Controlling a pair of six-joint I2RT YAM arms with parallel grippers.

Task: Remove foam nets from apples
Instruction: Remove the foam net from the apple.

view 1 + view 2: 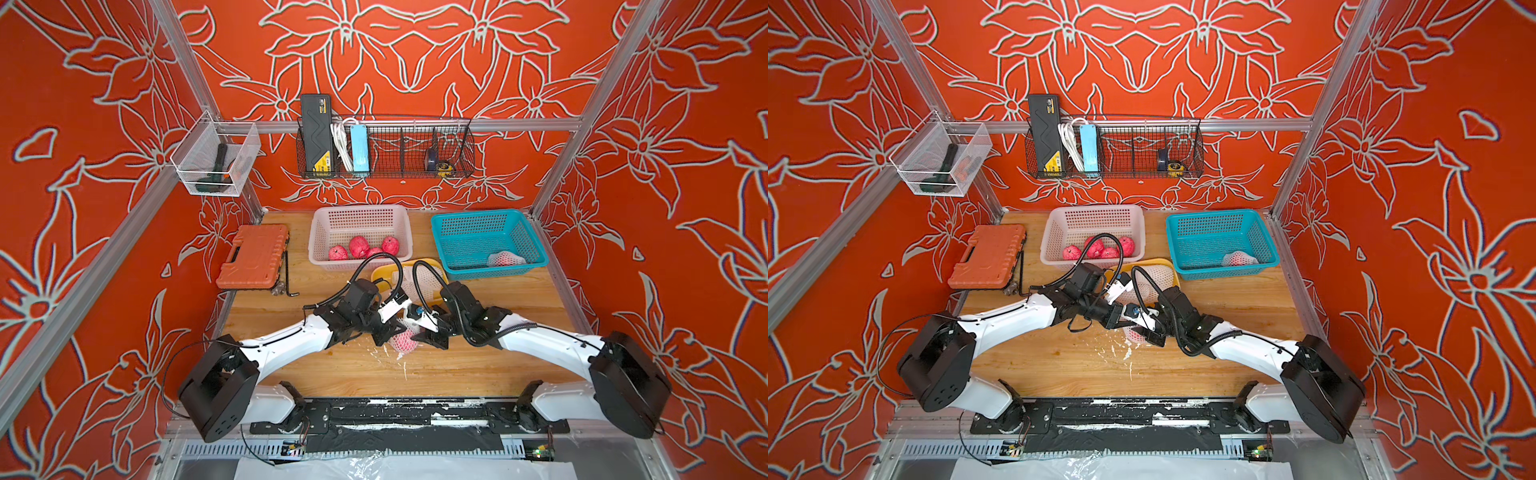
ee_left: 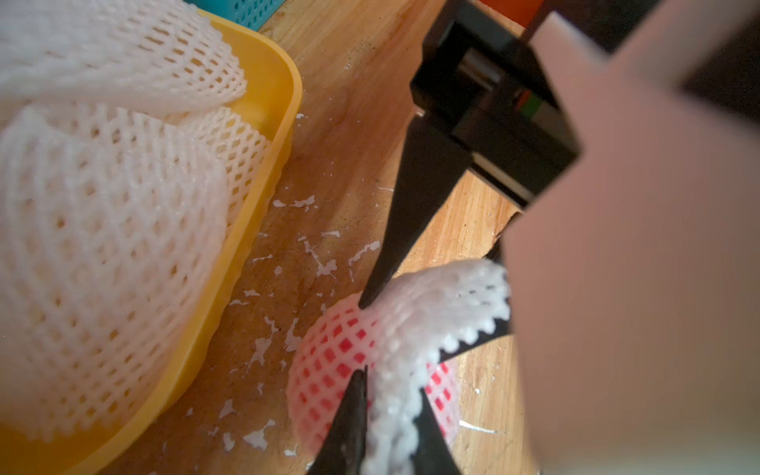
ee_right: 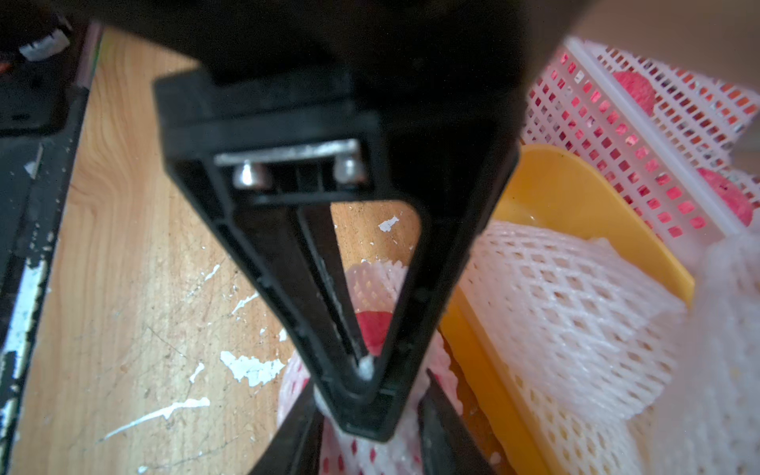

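Note:
A pinkish-red apple in a white foam net (image 1: 404, 344) (image 1: 1136, 336) lies on the wooden table between both grippers. My left gripper (image 2: 392, 382) (image 1: 384, 332) is shut on a bunched edge of that net (image 2: 395, 411). My right gripper (image 3: 370, 382) (image 1: 432, 337) stands astride the same net, jaws apart, one fingertip (image 2: 368, 298) denting the foam. Red skin shows through the net's open end (image 3: 374, 325). Several bare apples (image 1: 359, 246) sit in the pale basket (image 1: 320, 232). Another netted apple (image 1: 505, 259) lies in the teal basket (image 1: 457, 224). Empty foam nets (image 2: 103, 246) (image 3: 555, 308) fill the yellow tray (image 2: 283, 103).
An orange tool case (image 1: 253, 257) and a hex key (image 1: 287, 274) lie at the table's left. White foam flakes (image 2: 316, 259) litter the wood around the apple. The yellow tray (image 1: 380, 274) stands just behind the grippers. A wire basket hangs on the back wall.

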